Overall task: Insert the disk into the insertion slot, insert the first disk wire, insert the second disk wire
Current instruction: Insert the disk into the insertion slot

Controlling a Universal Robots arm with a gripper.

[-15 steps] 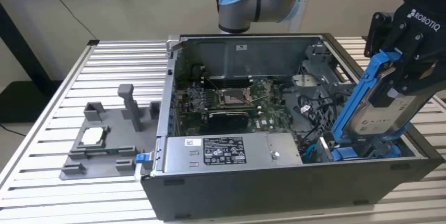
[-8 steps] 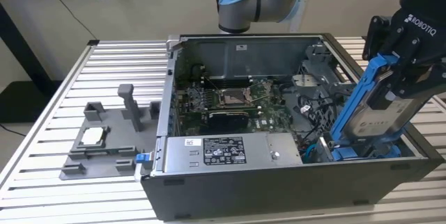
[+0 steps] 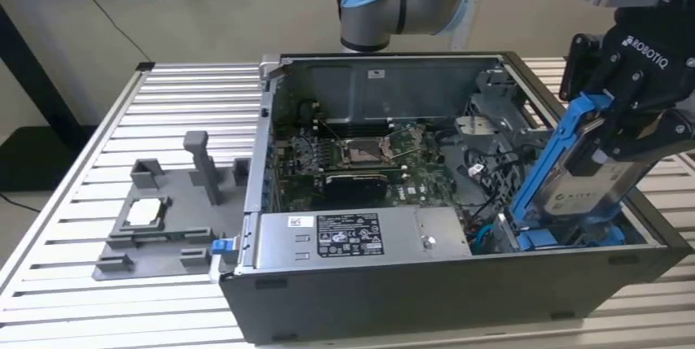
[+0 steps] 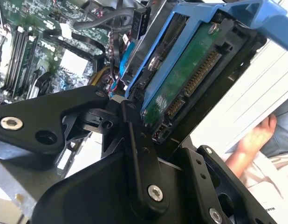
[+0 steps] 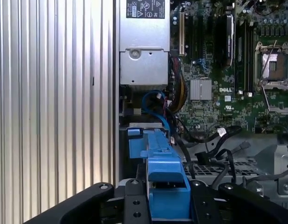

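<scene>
My gripper (image 3: 627,133) is shut on the disk (image 3: 592,178), a silver-grey drive in a bright blue carrier. The disk hangs tilted over the open computer case (image 3: 434,292) at the exterior view's right. Its lower end reaches into the insertion slot (image 3: 559,239), a dark bay with blue tabs. In the second wrist view the disk's green circuit board (image 4: 181,79) faces the camera and a black finger (image 4: 137,144) presses its edge. In the first wrist view the blue carrier (image 5: 165,182) sits between the fingers above the slot (image 5: 139,140). Loose blue (image 5: 155,105) and black (image 5: 214,140) cables lie beside the bay.
The case stands on a slatted metal table (image 3: 98,162). A silver labelled power-supply box (image 3: 337,239) sits next to the bay, the motherboard (image 3: 359,154) behind it. A grey fixture (image 3: 163,219) stands at the exterior view's left. A person's hand (image 4: 256,140) is beyond the case.
</scene>
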